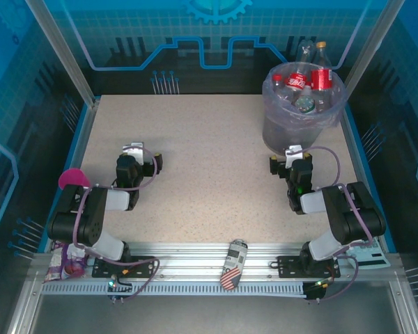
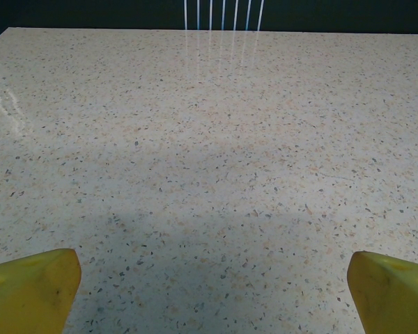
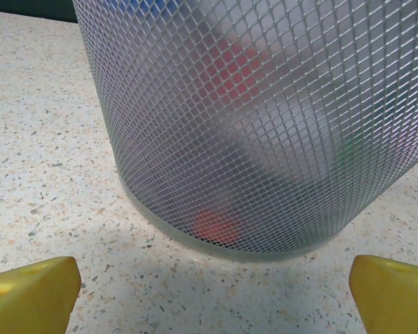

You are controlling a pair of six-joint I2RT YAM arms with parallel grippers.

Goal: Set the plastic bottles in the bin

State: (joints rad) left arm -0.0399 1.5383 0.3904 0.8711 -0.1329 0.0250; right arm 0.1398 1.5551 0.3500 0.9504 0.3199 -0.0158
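Note:
The bin (image 1: pixel 292 125), a grey mesh bucket with a lavender liner, stands at the table's back right. Several plastic bottles (image 1: pixel 313 80) with red labels stick up inside it. Red and green shapes blur through the bin's mesh wall (image 3: pixel 265 125) in the right wrist view. My right gripper (image 1: pixel 293 154) sits open just in front of the bin, its yellow fingertips (image 3: pixel 31 292) wide apart over bare table. Over on the left side, my left gripper (image 1: pixel 134 153) is open too, with nothing between its yellow fingertips (image 2: pixel 31 289).
A stars-and-stripes can (image 1: pixel 233 264) lies on the metal rail at the near edge, between the arm bases. A pink cup (image 1: pixel 73 179) sits by the left arm. Dark and blue walls and aluminium posts enclose the speckled table (image 1: pixel 209 174).

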